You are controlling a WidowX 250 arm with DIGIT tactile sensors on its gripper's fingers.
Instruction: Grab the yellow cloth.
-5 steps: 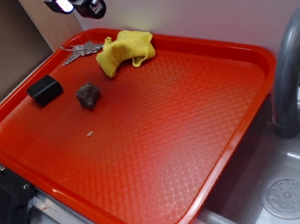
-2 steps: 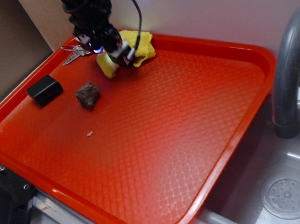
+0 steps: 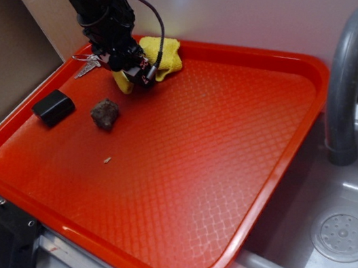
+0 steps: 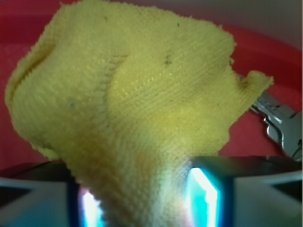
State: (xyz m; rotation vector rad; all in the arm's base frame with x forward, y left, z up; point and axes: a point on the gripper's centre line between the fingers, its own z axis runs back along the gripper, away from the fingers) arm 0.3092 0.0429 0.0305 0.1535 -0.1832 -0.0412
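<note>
We see a red plastic tray [image 3: 267, 155] beside a grey sink [image 3: 348, 217]. The yellow cloth [image 3: 163, 55] lies crumpled at the tray's far edge, with keys [image 3: 88, 65] just beside it. The gripper [image 3: 140, 77] is down on the cloth's near corner. In the wrist view its two fingers [image 4: 208, 194] stand either side of a fold of yellow cloth [image 4: 128, 109]; we judge them partly spread around it, not yet pinching firmly. The risks we see: a broad, thick fold sits loosely between the fingers, so the floppy knit could slip free on lifting. The keys [image 4: 279, 123] touch the cloth's edge and might drag along. A brown rock [image 3: 104, 113] and a black block [image 3: 53, 107] sit well apart.
</note>
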